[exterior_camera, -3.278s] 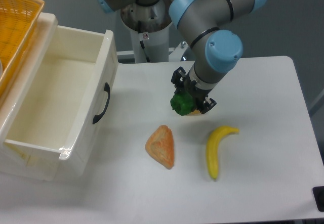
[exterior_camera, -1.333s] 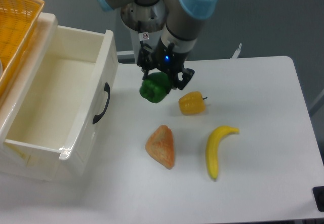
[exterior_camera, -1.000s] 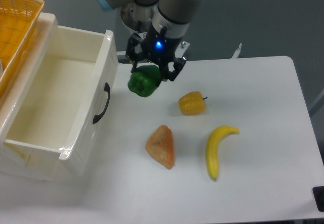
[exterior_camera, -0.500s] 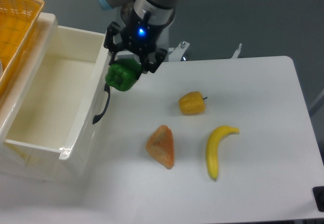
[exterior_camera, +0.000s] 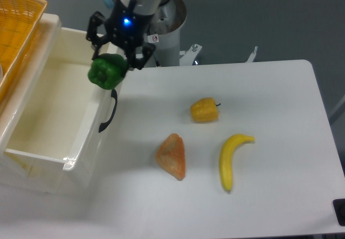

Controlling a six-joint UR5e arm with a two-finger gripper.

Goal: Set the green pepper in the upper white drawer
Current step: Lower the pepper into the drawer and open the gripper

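Note:
The glossy green pepper (exterior_camera: pixel 107 72) hangs in the air over the front wall of the upper white drawer (exterior_camera: pixel 86 136), just above its black handle (exterior_camera: pixel 108 111). My gripper (exterior_camera: pixel 114 62) is shut on the pepper from above, its black fingers on either side of it. The drawer stands pulled out at the left with a bare cream floor.
An orange woven basket (exterior_camera: pixel 16 28) sits on top of the cabinet at the far left. On the white table (exterior_camera: pixel 269 142) lie a yellow-orange pepper (exterior_camera: pixel 204 110), an orange wedge-shaped toy (exterior_camera: pixel 172 156) and a banana (exterior_camera: pixel 230 159). The robot base (exterior_camera: pixel 164 34) stands behind.
The gripper has carried the green pepper up and to the left, from beside the yellow pepper on the table to above the drawer's front wall. The table items have not moved.

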